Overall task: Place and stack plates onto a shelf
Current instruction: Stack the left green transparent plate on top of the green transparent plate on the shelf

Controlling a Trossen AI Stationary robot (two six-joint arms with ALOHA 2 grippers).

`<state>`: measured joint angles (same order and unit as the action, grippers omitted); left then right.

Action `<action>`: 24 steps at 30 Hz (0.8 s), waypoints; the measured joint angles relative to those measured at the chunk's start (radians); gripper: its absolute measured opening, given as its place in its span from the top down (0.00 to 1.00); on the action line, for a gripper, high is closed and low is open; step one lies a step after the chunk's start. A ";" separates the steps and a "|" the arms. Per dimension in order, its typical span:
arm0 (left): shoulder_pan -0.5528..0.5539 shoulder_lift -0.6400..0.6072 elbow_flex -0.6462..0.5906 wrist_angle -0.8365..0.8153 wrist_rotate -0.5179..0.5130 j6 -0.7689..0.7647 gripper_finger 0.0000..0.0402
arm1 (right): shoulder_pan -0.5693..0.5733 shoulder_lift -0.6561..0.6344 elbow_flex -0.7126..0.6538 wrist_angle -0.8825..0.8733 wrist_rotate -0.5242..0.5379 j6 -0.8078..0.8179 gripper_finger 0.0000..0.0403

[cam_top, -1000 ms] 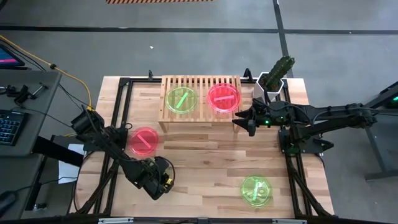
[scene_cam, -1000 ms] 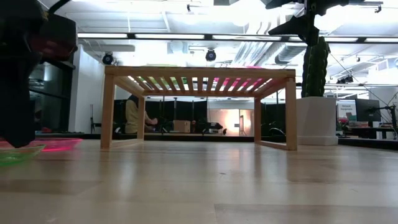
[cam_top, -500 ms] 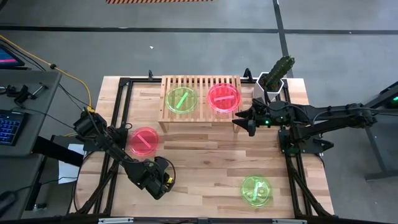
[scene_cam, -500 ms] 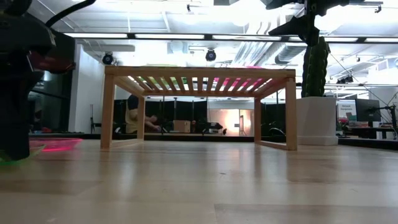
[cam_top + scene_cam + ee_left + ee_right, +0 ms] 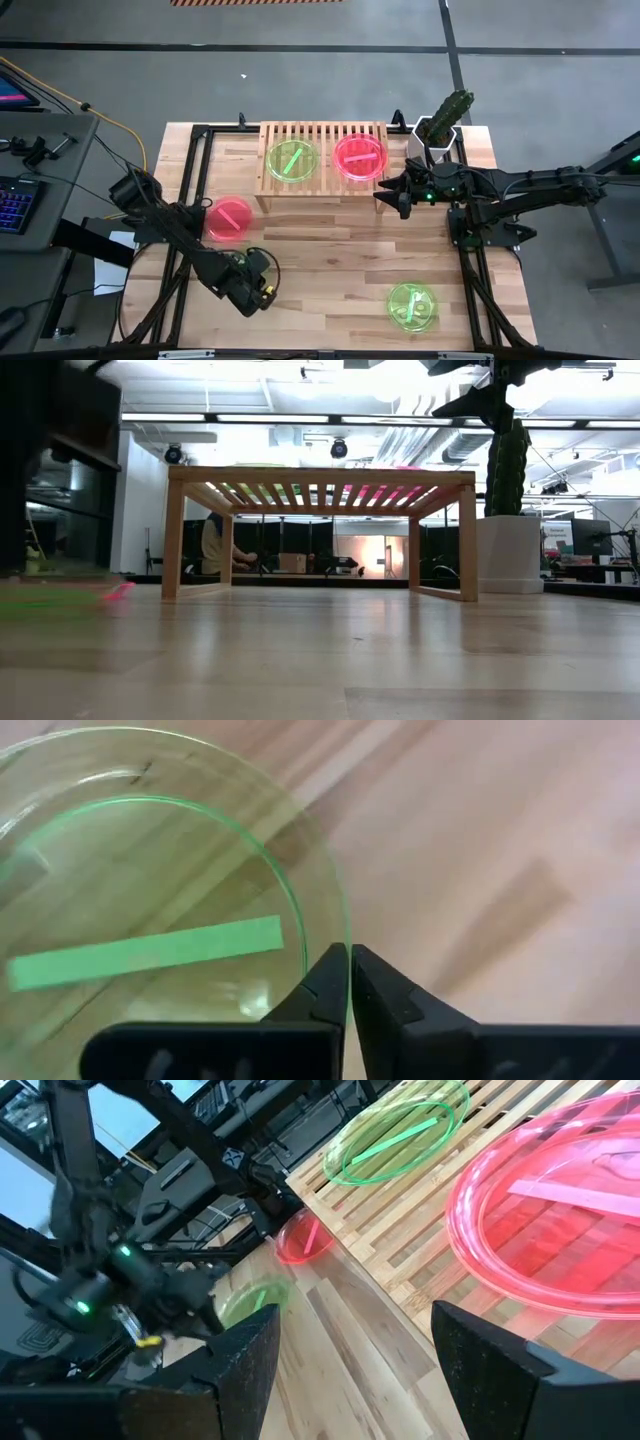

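Observation:
A neon green plate (image 5: 150, 900) lies near the table's front left, and my left gripper (image 5: 350, 980) is shut on its rim. In the high view my left arm (image 5: 245, 283) hides this plate. A pink plate (image 5: 230, 218) lies flat on the table in front of the shelf's left end. The shelf (image 5: 322, 130) holds a green plate (image 5: 292, 160) and a pink plate (image 5: 360, 156) side by side on its slats. Another green plate (image 5: 412, 307) lies at the front right. My right gripper (image 5: 392, 196) stands open beside the shelf's right end. My left gripper pinches the green plate's rim (image 5: 345, 935) between its two fingertips. One finger is inside the rim and one outside. The fingers come from above, slanting down. The plate looks about level over the tabletop. I cannot tell whether it still rests on the table.
A white pot with a green cactus (image 5: 440, 125) stands at the far right corner, next to the shelf. Black frame rails (image 5: 190, 190) run along the table's left and right sides. Bare wood (image 5: 330, 250) lies between the shelf and the front edge.
My left gripper has shut on the green plate's rim. Its fingers stood open over the plate before. My right arm has kept still.

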<state>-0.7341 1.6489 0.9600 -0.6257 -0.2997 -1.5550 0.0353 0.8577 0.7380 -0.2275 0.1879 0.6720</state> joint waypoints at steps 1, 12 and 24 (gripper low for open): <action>0.000 -0.028 0.000 0.000 0.004 0.020 1.00 | 0.000 0.000 0.000 -0.001 0.000 0.000 0.40; 0.005 -0.442 0.000 0.239 0.032 0.391 1.00 | 0.000 0.000 0.000 -0.001 0.000 0.000 0.40; 0.339 -0.559 0.247 0.225 -0.045 1.001 1.00 | 0.000 0.000 0.000 -0.001 0.000 0.027 0.40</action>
<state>-0.3951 1.0897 1.2068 -0.4009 -0.3446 -0.5540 0.0353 0.8577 0.7380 -0.2284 0.1883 0.6986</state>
